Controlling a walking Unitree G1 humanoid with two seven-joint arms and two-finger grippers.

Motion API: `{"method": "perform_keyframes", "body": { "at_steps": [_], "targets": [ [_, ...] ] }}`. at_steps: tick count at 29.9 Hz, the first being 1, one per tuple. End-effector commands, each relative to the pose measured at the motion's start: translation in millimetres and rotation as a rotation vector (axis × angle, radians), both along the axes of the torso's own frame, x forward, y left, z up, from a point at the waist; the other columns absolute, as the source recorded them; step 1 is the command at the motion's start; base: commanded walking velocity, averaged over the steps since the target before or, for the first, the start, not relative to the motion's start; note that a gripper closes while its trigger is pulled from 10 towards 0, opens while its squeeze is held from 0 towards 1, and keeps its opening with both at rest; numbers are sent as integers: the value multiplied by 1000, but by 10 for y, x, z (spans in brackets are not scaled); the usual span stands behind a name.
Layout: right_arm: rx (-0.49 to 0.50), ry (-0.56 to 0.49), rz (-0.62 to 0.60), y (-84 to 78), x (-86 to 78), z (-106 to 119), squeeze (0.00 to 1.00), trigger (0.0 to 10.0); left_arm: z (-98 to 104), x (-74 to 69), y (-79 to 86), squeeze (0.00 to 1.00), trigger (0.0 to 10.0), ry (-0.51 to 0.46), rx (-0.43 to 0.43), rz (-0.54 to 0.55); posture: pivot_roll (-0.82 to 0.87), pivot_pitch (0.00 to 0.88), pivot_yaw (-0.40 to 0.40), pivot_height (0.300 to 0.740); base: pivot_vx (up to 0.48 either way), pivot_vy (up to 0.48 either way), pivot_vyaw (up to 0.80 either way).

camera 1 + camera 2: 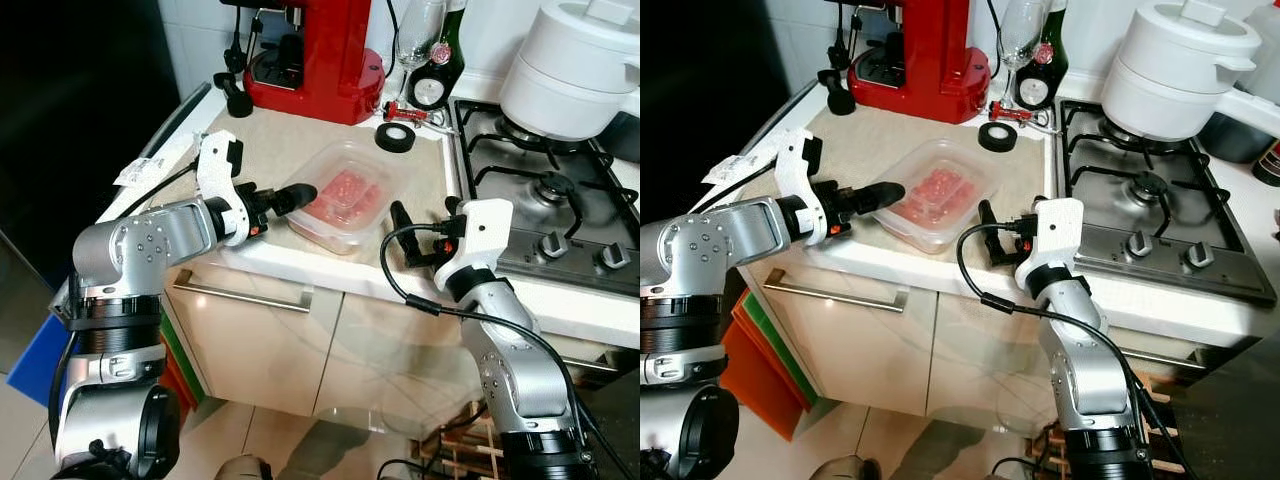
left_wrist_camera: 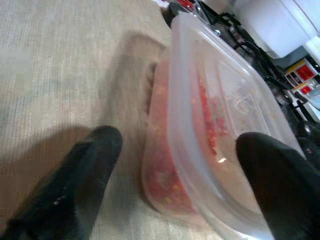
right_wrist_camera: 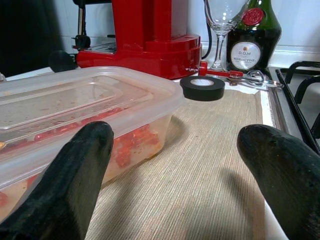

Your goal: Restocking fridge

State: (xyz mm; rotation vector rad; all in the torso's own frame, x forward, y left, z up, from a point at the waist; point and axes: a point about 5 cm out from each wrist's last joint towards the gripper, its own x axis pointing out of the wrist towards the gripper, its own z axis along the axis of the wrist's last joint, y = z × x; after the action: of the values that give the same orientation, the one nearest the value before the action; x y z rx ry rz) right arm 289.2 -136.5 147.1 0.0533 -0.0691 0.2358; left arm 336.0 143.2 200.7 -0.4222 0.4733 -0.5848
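I see a clear lidded plastic container [image 1: 342,198] of red chopped food sitting on the beige bench [image 1: 290,150] near its front edge, with my left claw [image 1: 290,197] at the container's left end, its two black fingers spread wide, one beside the wall and one over the lid. My right claw [image 1: 404,238] hovers at the bench's front edge just right of the container, fingers wide apart and holding nothing. Behind stand a red coffee machine [image 1: 312,60], a roll of black tape [image 1: 396,137], a wine glass [image 1: 418,35], a dark bottle [image 1: 440,65], and a white pot [image 1: 570,65] on the gas hob [image 1: 545,200].
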Motion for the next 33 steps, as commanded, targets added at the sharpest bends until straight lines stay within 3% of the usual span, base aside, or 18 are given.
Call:
{"method": "perform_keyframes", "body": {
  "at_steps": [1,6,18,22,24,28,33],
  "targets": [
    [2,8,7,11,12,-3,0,10000,-22,-27,-76,0,0,11,-9,-35,-10,0,-31,740,0,0,0],
    [3,12,9,17,25,-3,0,10000,-146,-16,-188,0,0,23,6,-58,-14,0,-37,740,0,0,0],
    [-2,16,21,5,76,8,0,10000,-204,-22,-343,0,0,-13,15,-97,-6,0,-61,740,0,0,0],
    [9,21,22,16,90,1,0,10000,-181,-27,-387,0,0,-48,-72,-87,-4,0,-60,740,0,0,0],
    [9,21,22,16,90,1,0,10000,-181,-27,-387,0,0,-48,-72,-87,-4,0,-60,740,0,0,0],
    [15,35,28,37,78,-39,0,10000,-13,-53,-401,0,0,-129,-207,-93,3,0,-62,740,0,0,0],
    [18,45,33,44,83,-70,0,10000,77,-93,-351,0,0,-173,-229,-80,14,0,-61,740,0,0,0]
  ]
}}
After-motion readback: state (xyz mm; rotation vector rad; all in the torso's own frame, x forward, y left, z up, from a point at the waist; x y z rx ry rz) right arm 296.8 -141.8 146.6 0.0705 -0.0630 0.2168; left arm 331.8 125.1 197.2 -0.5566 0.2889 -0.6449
